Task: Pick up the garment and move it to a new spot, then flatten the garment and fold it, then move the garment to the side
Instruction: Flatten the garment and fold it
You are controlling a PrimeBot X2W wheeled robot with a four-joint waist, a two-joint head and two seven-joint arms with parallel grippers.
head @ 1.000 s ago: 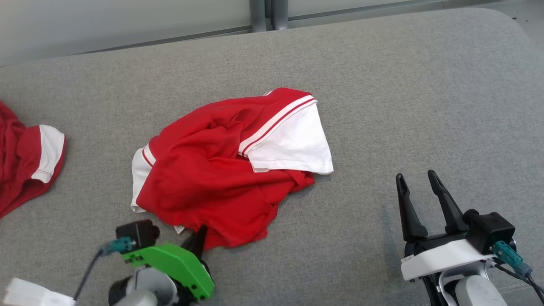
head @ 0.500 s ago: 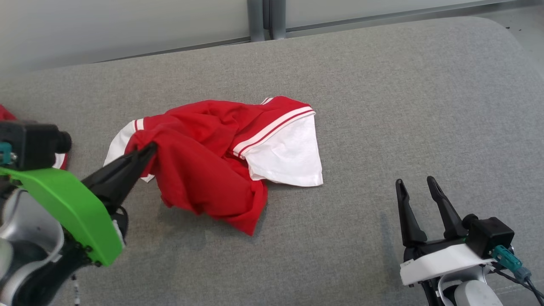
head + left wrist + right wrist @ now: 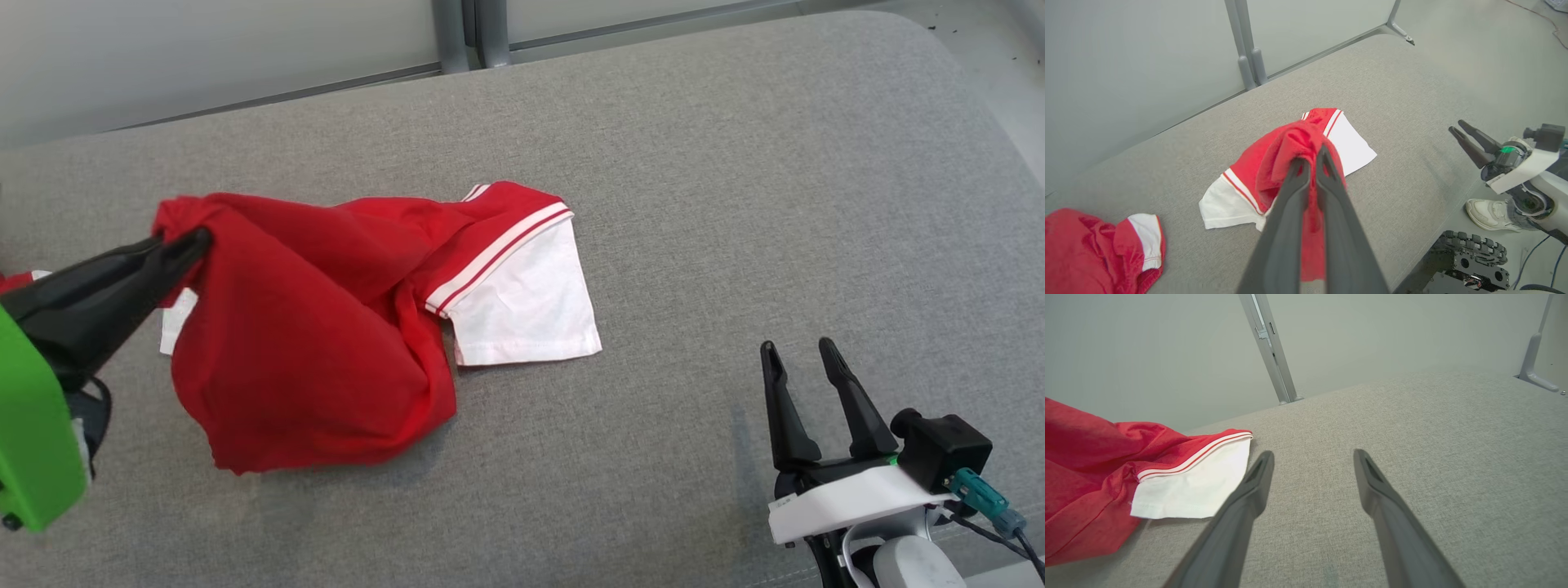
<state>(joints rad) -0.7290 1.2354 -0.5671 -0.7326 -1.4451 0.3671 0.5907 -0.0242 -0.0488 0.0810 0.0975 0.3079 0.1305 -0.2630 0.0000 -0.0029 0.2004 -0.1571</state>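
Observation:
The garment (image 3: pixel 318 327) is a red shirt with white, red-striped sleeves, bunched left of centre on the grey cushion. My left gripper (image 3: pixel 184 239) is shut on a pinch of its red fabric and holds that part up at the left, so the cloth hangs and trails to the right sleeve lying flat. The left wrist view shows the same grip (image 3: pixel 1312 157) with the garment (image 3: pixel 1274 171) draped over the fingertips. My right gripper (image 3: pixel 798 349) stands open near the front right, apart from the cloth; in its wrist view the garment (image 3: pixel 1106 473) lies left of the open fingers (image 3: pixel 1312 455).
A second red and white garment (image 3: pixel 1098 249) lies at the cushion's far left. A pale wall panel with a grey post (image 3: pixel 461 33) runs behind the cushion (image 3: pixel 735 204). A shoe (image 3: pixel 1488 212) and the wheeled base (image 3: pixel 1470 255) are on the floor past the cushion's front edge.
My left gripper has risen and moved left with a pinch of the garment, lifting and stretching the red cloth. The head camera has shifted a little. The right gripper stays open in place.

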